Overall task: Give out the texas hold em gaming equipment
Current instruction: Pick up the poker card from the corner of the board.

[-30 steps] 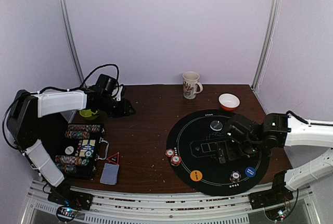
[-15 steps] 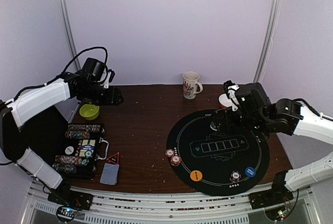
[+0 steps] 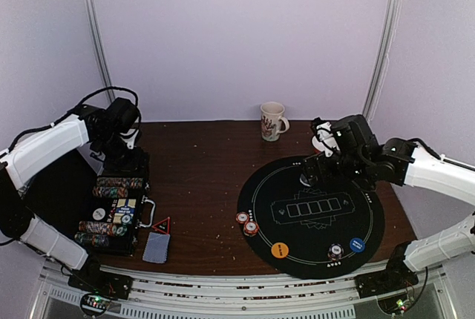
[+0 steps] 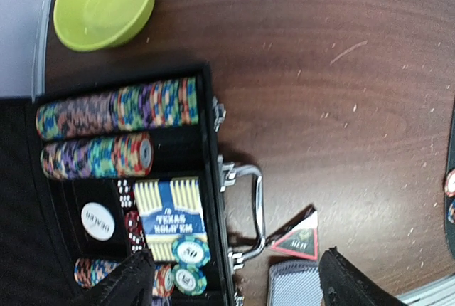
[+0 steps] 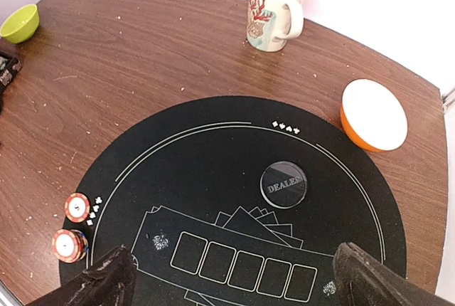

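The black round mat [image 3: 312, 219] carries two small stacks of red-and-white chips [image 3: 246, 222] [image 5: 77, 207] on its left edge. Near its front lie an orange button [image 3: 279, 250], a blue button [image 3: 357, 245] and one more chip [image 3: 335, 251]. The clear dealer button [image 5: 284, 184] lies toward the mat's back, below my right gripper [image 5: 238, 281] [image 3: 326, 174], which hovers open and holds nothing. The grey-blue cards [image 3: 156, 247] [image 4: 293, 286] lie beside the open chip case [image 3: 119, 211] [image 4: 213, 199]. My left gripper [image 4: 234, 288] [image 3: 132, 162] hangs open over the case's right edge.
Rows of mixed chips [image 4: 117, 103] and a blue card box [image 4: 170, 213] fill the case. A red triangle [image 4: 295, 238] lies by the case handle. A green bowl [image 4: 104, 3] sits behind the case. At the back stand a white mug [image 3: 272, 121] and an orange bowl [image 5: 373, 115].
My left arm swung from the table's back to above the case, its jaws widening. My right arm rose off the mat's middle and moved to its back.
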You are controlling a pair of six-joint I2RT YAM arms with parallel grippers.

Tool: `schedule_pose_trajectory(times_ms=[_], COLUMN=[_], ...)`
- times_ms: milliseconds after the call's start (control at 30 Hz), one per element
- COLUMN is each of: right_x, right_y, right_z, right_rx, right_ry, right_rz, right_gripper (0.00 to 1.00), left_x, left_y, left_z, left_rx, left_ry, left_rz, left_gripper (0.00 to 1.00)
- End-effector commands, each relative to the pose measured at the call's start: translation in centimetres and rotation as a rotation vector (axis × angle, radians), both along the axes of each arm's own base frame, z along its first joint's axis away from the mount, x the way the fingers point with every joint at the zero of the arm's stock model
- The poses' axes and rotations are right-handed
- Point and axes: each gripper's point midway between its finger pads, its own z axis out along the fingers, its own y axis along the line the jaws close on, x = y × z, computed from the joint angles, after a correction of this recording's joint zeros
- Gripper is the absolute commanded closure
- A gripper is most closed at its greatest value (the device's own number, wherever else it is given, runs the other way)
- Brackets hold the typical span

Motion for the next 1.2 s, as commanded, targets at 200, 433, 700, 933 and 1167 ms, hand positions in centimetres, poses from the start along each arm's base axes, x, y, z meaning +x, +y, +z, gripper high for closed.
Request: schedule_pose_trajectory(times_ms=[200, 433, 700, 933, 1167], right_x=[1.4, 2.6, 3.0, 4.0, 4.1], right_y=[0.8, 1.2, 0.8, 1.2, 1.2], right_z=[-1.9, -2.0, -2.4, -2.7, -3.1], right_rx=[-0.092, -0.117, -0.154, -0.154, -0.155], right_ry=[0.032, 0.025, 0.028, 0.042, 0.056], right_rz=[0.069, 0.082, 0.105, 0.116, 0.119], right_gripper=[0.0, 0.0, 0.0, 0.0, 0.0], left_x=[-5.4, -5.1, -4.4, -5.3, -7.9], left_y=[0.1, 1.5, 3.3, -0.1, -0.1], left_z=[-2.0, -2.4, -4.2, -4.2, -5.3], left_rx=[-0.062, -0.012, 0.008, -0.239, -0.196], left_ry=[0.184, 0.175, 0.239, 0.253, 0.305], left_rz=[0.027, 0.087, 0.138, 0.126, 0.062], left_gripper=[0.12, 0.09, 0.1, 0.1, 0.15])
